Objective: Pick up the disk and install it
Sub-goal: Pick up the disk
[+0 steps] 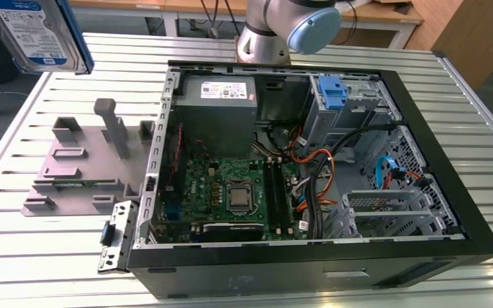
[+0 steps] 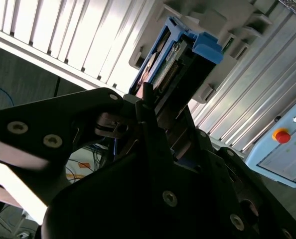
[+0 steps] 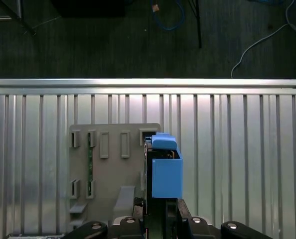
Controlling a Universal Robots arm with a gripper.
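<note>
One robot arm (image 1: pixel 294 25) is standing at one slatted metal table (image 1: pixel 41 269). One gripper (image 3: pixel 160 209) is clasping one disk (image 1: pixel 41 32). One open computer case (image 1: pixel 272 276) is lying on the table, and it is holding one grey power-supply box (image 1: pixel 216 96), one green motherboard (image 1: pixel 229 192) and one bare blue bracket (image 1: pixel 336 93). One grey holder plate (image 1: pixel 75 173) is sitting beside the case. One red button (image 2: pixel 281 135) is showing in the second wrist view.
</note>
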